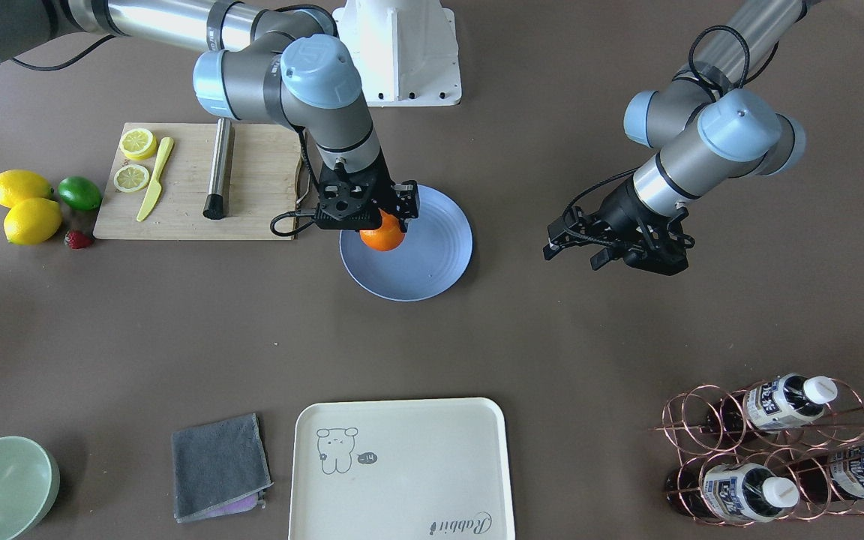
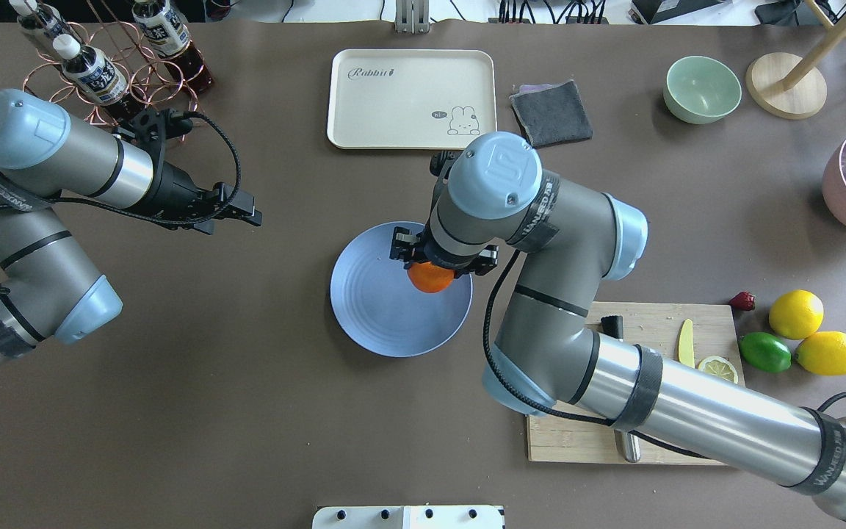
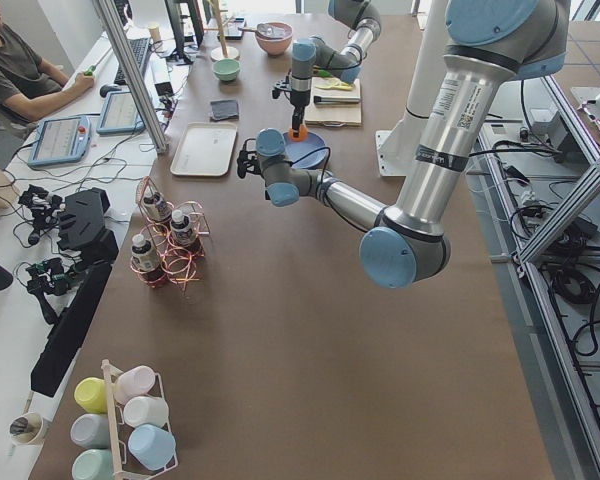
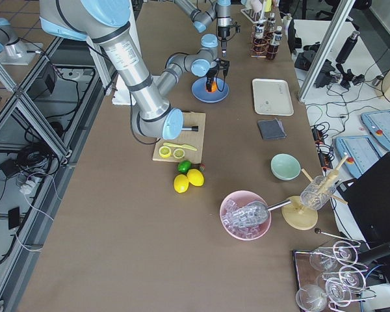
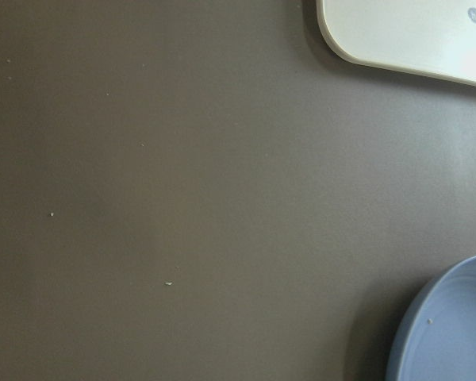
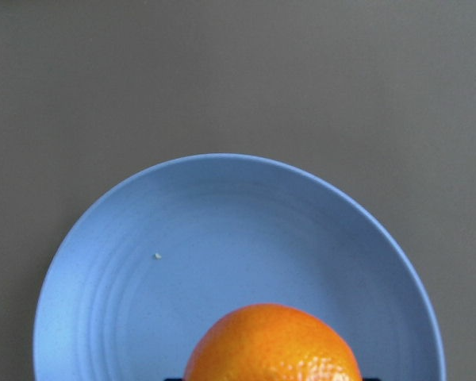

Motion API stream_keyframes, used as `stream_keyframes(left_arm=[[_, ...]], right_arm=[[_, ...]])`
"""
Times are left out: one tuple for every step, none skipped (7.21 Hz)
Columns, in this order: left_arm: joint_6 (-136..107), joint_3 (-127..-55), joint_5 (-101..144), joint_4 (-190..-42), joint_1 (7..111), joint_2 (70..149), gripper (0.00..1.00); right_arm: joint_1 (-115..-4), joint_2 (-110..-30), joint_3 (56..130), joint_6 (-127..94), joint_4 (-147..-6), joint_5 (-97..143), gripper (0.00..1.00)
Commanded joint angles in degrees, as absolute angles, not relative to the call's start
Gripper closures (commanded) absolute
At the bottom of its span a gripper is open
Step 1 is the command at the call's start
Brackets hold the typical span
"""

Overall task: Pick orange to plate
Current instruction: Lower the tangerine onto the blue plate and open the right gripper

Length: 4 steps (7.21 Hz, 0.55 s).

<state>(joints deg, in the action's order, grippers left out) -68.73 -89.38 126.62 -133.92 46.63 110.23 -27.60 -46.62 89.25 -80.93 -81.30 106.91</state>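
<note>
Here the right tool (image 1: pixel 376 216) is clamped on the orange (image 1: pixel 382 235), with black fingers on either side of the fruit. It holds the orange over the pale-blue plate (image 1: pixel 428 259), toward the side of the plate nearest the cutting board (image 1: pixel 177 217). Whether the fruit touches the plate I cannot tell.

The board lies just beside the plate and carries a metal cylinder (image 1: pixel 218 169), a yellow knife (image 1: pixel 154 180) and two lemon slices (image 1: pixel 137 142). Past the board sit two lemons (image 1: pixel 27 220) and a lime (image 1: pixel 79 193).

On the plate's other side, well apart from it, the left tool (image 1: pixel 589 251) hangs over the bare tabletop (image 1: pixel 177 322). Its fingers are spread. Farther out lie a cream tray (image 1: pixel 402 480) and a wire bottle rack (image 1: pixel 691 409).

In the overhead view the right arm's wrist covers part of the orange, and more than half of it shows. The front-facing view shows the fruit's lower half under the tool. The right wrist view has the pebbled peel at its lower edge, with the plate's faint rings and a pale speck beyond. The left wrist view shows no fingers, only tabletop, a tray corner and part of the plate's rim.
</note>
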Motion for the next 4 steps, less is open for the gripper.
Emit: stream_keyframes(left_arm=[[-68.55,-89.38,126.65,-134.30,46.85,109.16,0.03],[-68.55,-89.56,126.65,-134.30,46.85,108.90,0.03],[-68.55,-89.65,126.65,-134.30,46.85,108.81,0.03],[-68.55,-89.91,126.65,-134.38,46.85,108.37,0.03]], right_arm=[[-24.87,-43.77,84.56,-81.65,-81.12,103.71,1.00],[-24.87,-44.03,84.46,-81.56,-81.12,103.71,1.00],[-24.87,-44.03,84.46,-81.56,-81.21,103.71,1.00],[-24.87,-44.29,84.11,-81.56,-81.21,103.71,1.00]])
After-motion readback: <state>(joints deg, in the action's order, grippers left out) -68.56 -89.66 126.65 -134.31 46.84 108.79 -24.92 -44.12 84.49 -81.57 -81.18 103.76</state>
